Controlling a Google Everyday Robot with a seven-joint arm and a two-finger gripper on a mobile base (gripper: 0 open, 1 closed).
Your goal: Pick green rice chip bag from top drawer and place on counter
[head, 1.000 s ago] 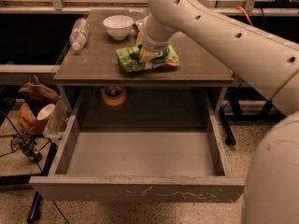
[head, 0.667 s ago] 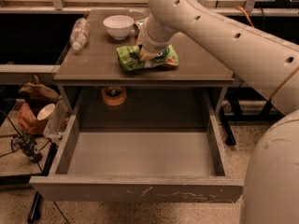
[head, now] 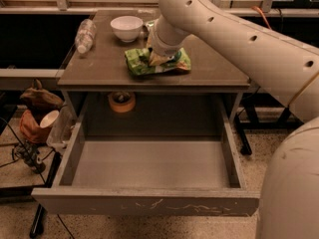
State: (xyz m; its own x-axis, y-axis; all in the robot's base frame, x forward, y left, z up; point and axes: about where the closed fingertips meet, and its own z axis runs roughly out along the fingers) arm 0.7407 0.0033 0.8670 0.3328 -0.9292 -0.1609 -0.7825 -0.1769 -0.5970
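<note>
Arm bent down over right edge of surface (head: 99, 68), pincer (head: 157, 59) on green rice chip bag (head: 135, 64), grip cannot be told.

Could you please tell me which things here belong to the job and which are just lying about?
Job: green rice chip bag, on the counter; tool, at the bag; open top drawer.
Lying about: white bowl, plastic bottle, tape roll.
</note>
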